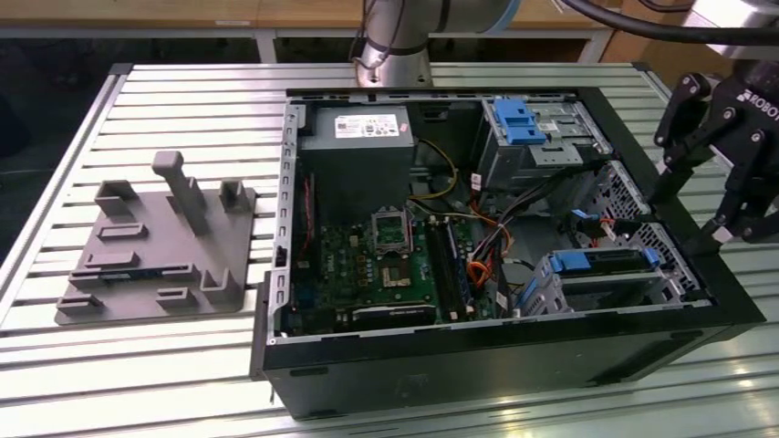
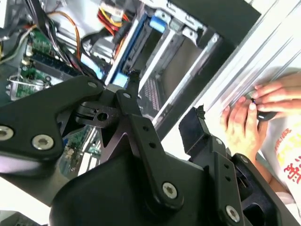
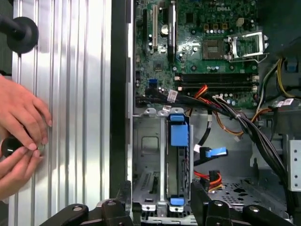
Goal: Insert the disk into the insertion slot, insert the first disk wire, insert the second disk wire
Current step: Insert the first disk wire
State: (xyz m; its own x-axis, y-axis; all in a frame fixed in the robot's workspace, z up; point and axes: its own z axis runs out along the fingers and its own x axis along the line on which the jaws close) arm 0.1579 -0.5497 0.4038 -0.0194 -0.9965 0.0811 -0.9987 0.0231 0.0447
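Currently, the jaws are held open and empty just above the computer case (image 1: 487, 365), over its edge at the exterior view's right. In the first wrist view the two tips are spread to either side of the disk (image 3: 178, 165). The disk is seen lying in its blue frame inside the insertion slot (image 3: 146, 146), and it is judged to be seated, though how deeply cannot be confirmed.

The blue-plugged wire (image 3: 214, 152) and the red-and-orange wire (image 3: 212, 178) lie loose just beside the disk, with neither plug joined to it. The step in hand is therefore taken to be the fitting of the first wire.

For a sound result:
- The plug should be gripped by its body, not by the cable, so that it is not twisted between the jaws.
- The plug should be squared to the disk's socket before any push is applied.
- Force should be kept light and straight, since a tilted plug may bind or shift the disk.
- The neighbouring cable bundle should be kept clear of the jaws.

A person's hand (image 3: 21, 117) rests on the desk (image 3: 70, 70) near the case, so a clear margin should be observed.
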